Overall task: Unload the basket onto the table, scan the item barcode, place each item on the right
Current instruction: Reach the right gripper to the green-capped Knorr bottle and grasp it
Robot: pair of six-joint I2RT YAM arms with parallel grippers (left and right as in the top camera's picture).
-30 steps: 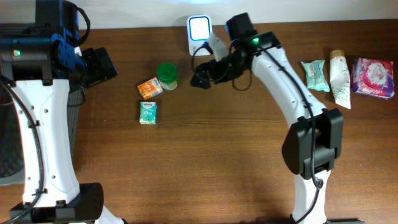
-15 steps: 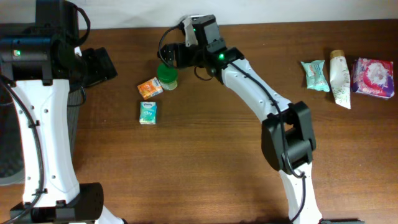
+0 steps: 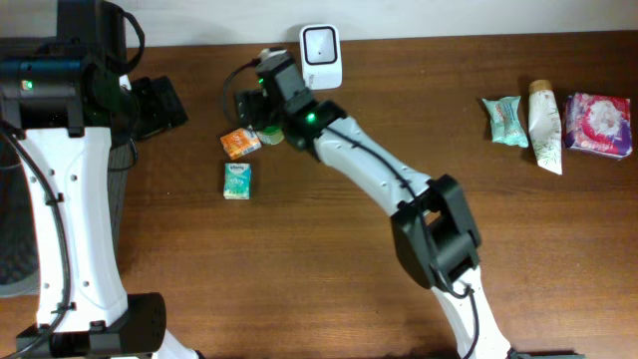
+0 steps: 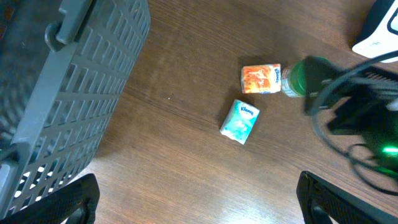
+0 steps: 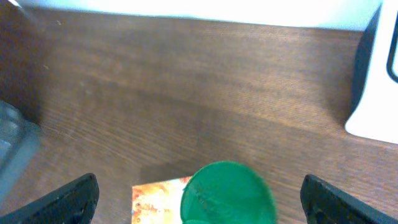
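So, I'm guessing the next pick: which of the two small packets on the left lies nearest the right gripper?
The orange packet, right beside the green-capped bottle under the right gripper; the teal Kleenex packet lies apart, farther off.

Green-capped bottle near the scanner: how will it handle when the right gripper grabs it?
The green-capped bottle looks round and upright, so it probably rolls if tipped. Its cap seems smooth plastic, likely slippery in the open right gripper. It stands right beside the orange packet, so a push may shift that too.
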